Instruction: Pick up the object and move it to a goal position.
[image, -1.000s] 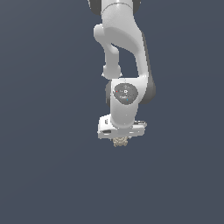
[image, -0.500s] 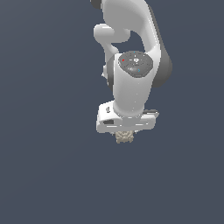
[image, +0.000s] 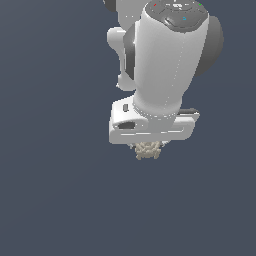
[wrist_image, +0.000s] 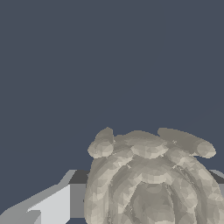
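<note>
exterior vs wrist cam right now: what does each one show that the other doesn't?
Exterior only: the white arm, its wrist link and the gripper body from outside, with the object just a small lump poking out beneath. Wrist only: the object's coiled ring pattern up close, and one finger beside it. Both: the beige object at the gripper, against plain dark grey background.

Object (image: 148, 149) top behind end effector (image: 149, 144)
</note>
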